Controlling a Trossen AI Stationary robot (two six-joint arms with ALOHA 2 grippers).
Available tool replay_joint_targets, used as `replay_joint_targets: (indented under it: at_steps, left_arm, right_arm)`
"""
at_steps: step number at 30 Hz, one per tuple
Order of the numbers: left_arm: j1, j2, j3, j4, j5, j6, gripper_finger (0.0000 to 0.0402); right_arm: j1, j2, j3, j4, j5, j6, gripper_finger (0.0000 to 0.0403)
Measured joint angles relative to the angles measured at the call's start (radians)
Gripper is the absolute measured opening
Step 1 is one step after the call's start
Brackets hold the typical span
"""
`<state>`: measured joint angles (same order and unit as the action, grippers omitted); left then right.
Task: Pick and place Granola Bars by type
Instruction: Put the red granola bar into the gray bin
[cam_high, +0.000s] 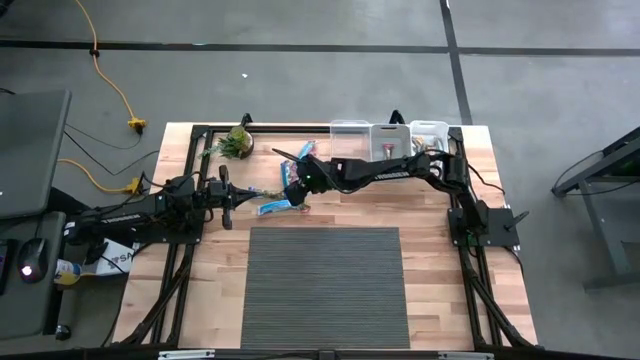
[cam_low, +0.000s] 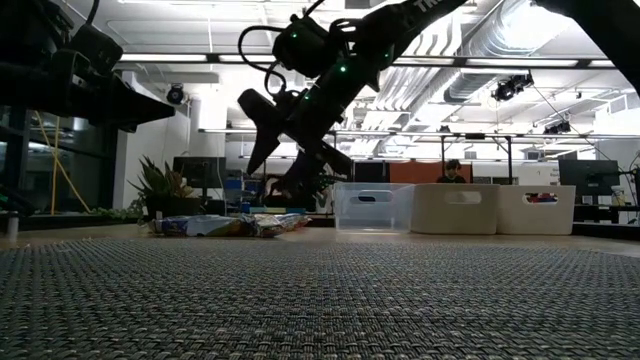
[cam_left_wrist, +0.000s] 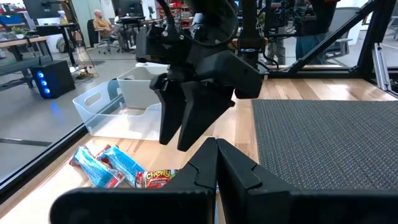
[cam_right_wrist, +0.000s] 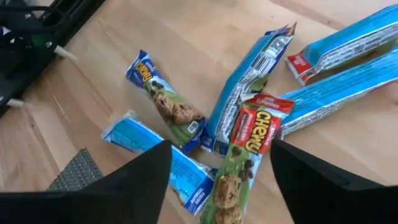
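Several granola bars (cam_right_wrist: 239, 155) lie loose in a pile on the wood left of the table's middle (cam_high: 280, 200). They include bright blue ones (cam_right_wrist: 155, 155), a blue and green one (cam_right_wrist: 165, 99) and a red and green "Chewy" one (cam_left_wrist: 158, 177). My right gripper (cam_right_wrist: 221, 149) hangs open just above the pile, slanting down, one finger on either side of the Chewy bar, touching nothing (cam_low: 285, 150). My left gripper (cam_left_wrist: 217, 162) waits shut and level at the table's left (cam_high: 226, 196), beside the pile.
Three bins, one clear and two white, stand in a row along the far edge, right of the pile. A small potted plant (cam_high: 237, 142) is at the far left. A grey woven mat (cam_high: 325, 285) covers the near middle.
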<state>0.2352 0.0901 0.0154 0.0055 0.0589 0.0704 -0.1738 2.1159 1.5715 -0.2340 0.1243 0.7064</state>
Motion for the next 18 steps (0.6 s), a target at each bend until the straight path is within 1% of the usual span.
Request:
replay_joint_targets:
  at_steps: [3, 6, 10, 15, 18]
  left_arm:
    - [0.000, 0.000, 0.000, 0.000, 0.000, 0.000, 0.0001]
    - [0.000, 0.000, 0.000, 0.000, 0.000, 0.000, 0.0001]
    - [0.000, 0.000, 0.000, 0.000, 0.000, 0.000, 0.0001]
    - [0.000, 0.000, 0.000, 0.000, 0.000, 0.000, 0.0001]
    - [0.000, 0.000, 0.000, 0.000, 0.000, 0.000, 0.0001]
  right_arm:
    - [0.000, 0.000, 0.000, -0.004, 0.006, 0.006, 0.0285]
    - [0.003, 0.000, 0.000, -0.027, 0.031, 0.030, 0.0298]
    - [0.012, 0.000, 0.000, -0.031, 0.074, 0.036, 0.0300]
    - [0.028, 0.008, 0.001, -0.023, 0.077, 0.049, 0.0300]
    - [0.040, 0.041, 0.001, -0.006, 0.081, 0.054, 0.0300]
